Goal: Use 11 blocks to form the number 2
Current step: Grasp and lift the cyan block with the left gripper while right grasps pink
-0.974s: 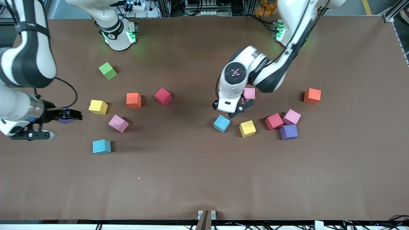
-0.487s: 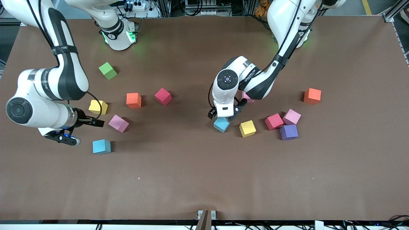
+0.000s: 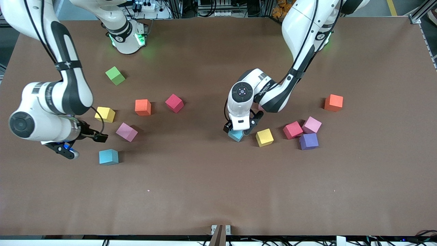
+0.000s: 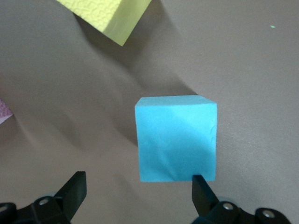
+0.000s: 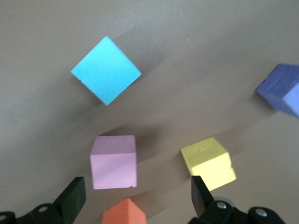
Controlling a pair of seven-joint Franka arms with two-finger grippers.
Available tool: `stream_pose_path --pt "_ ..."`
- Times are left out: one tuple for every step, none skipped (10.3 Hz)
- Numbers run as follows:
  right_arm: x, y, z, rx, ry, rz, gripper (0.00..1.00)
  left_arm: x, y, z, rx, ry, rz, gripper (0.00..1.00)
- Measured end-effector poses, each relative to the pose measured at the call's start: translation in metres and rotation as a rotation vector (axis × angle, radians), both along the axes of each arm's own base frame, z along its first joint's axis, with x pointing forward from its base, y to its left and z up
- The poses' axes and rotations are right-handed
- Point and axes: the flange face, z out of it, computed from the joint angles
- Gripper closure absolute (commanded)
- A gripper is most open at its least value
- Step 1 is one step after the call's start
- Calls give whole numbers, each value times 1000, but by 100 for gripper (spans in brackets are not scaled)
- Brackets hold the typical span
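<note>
Two open grippers, left gripper (image 3: 239, 130) above blue block (image 3: 236, 135), right gripper (image 3: 83, 143) hovering.

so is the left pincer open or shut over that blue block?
Open. The left pincer has its fingers spread wide above the blue block, not yet clamped.

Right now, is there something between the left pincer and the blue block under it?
Nothing visible. The left pincer is open just above the blue block; the yellow block lies apart beside it.
</note>
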Motion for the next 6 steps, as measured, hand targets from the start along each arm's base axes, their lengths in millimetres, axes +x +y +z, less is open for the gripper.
stream_pose_path --pt "-3 7 -11 -3 -16 -10 0 1 -1 2 -2 -3 -1 0" --pt "-12 10 -32 11 -34 -33 0 3 -1 4 -6 -7 0 0" --pt "-23 11 -53 52 -40 -77 0 5 -2 7 -10 -13 1 0" --pt "-30 14 -62 83 -32 -121 0 6 -3 9 -13 -17 2 0" --pt "-34 15 -63 94 -24 -156 0 8 -3 12 -17 -22 3 0" --pt "-38 16 -63 96 -18 -174 0 10 -3 13 -19 -25 4 0"
